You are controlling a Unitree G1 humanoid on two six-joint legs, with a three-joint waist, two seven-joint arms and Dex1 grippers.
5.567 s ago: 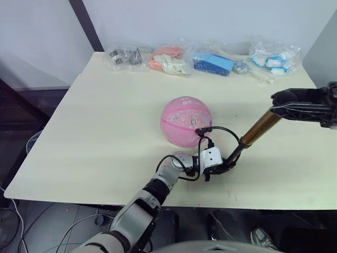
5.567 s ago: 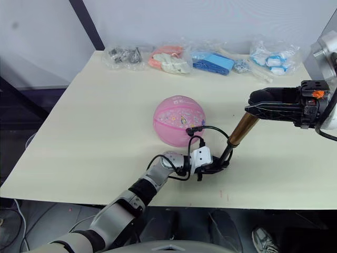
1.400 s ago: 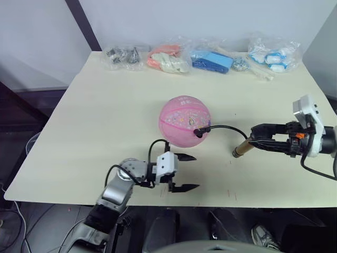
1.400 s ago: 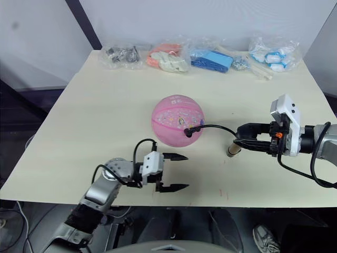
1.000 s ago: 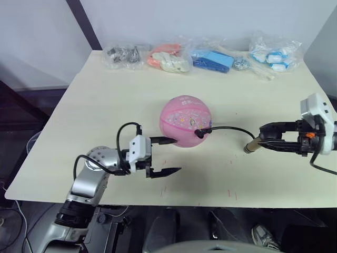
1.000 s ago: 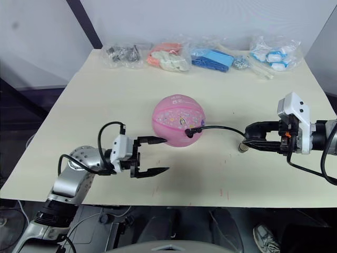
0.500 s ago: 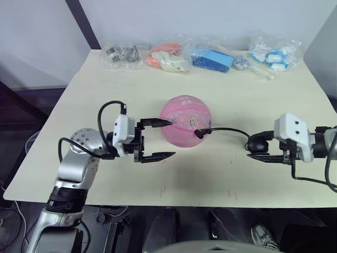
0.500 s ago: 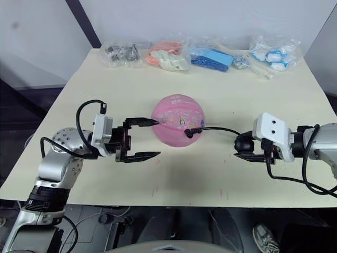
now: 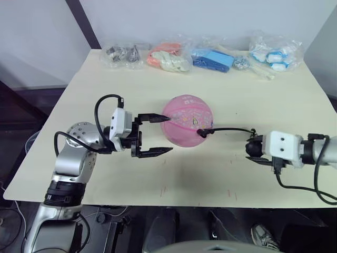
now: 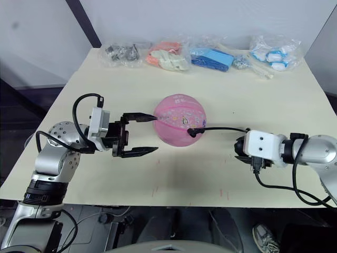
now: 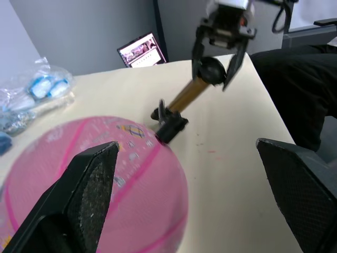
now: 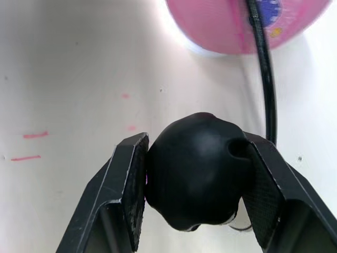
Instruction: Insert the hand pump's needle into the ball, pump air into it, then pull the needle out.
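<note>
The ball (image 9: 187, 119) is sitting mid-table with the needle (image 9: 201, 133) plugged into its near-right side; the left gripper (image 9: 162, 134) is spreading wide just left of it; the right gripper (image 12: 192, 174) is clamping the hand pump (image 11: 189, 93) by its black end.

Table (image 9: 105, 84): one; ball (image 9: 187, 119), pink: one; hand pump (image 11: 190, 92) with hose: one; pincers: two, left pincer (image 9: 160, 134) and right pincer (image 12: 195, 211); clear plastic bags along the far edge: four, holding dark metal parts (image 9: 124, 54), pale and orange items (image 9: 168, 59), blue items (image 9: 213, 59), white and blue items (image 9: 275, 54).
</note>
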